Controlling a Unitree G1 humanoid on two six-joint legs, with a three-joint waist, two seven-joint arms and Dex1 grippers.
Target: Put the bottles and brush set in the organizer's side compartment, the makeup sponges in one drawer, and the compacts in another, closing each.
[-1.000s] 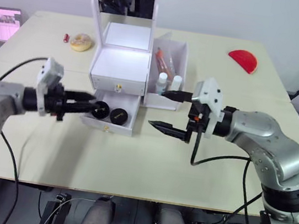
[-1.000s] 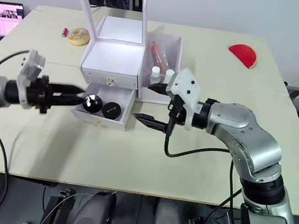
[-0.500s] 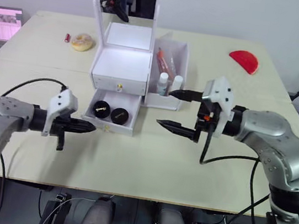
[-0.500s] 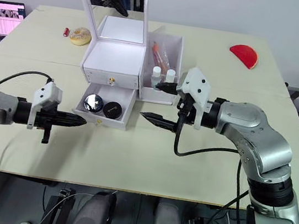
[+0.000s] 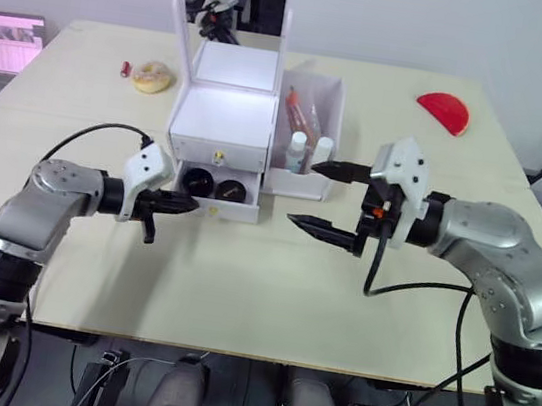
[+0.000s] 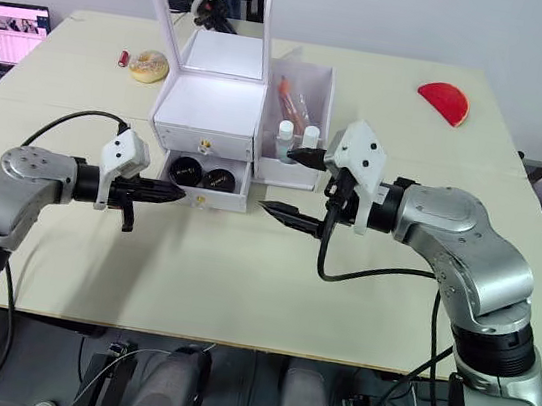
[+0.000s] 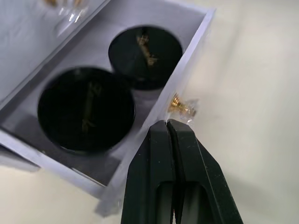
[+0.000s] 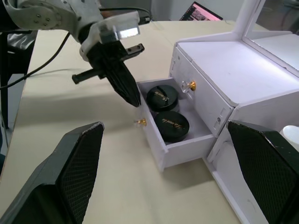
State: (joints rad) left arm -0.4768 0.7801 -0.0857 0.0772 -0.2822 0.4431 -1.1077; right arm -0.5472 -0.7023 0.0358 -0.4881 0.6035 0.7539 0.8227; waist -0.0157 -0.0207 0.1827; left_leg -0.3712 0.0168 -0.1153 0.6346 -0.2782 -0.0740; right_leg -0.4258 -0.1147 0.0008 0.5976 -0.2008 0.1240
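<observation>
Left gripper [image 7: 169, 125] pressed closed against the white plastic organizer's lower drawer [image 5: 212, 206].
Two round black compacts [image 8: 167, 115] lie inside, clear of the upper drawer; right gripper [image 5: 318, 199] gapes wide at 3 o'clock, empty.

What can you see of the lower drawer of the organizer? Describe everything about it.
The lower drawer is a white, box-like tray, seemingly of plastic, with a small gold knob on its front panel. It stands partly pulled out from under the shut upper drawer, resting on the table. Two round black compacts lie flat inside, side by side. The shut left gripper meets its front edge beside the knob.
</observation>
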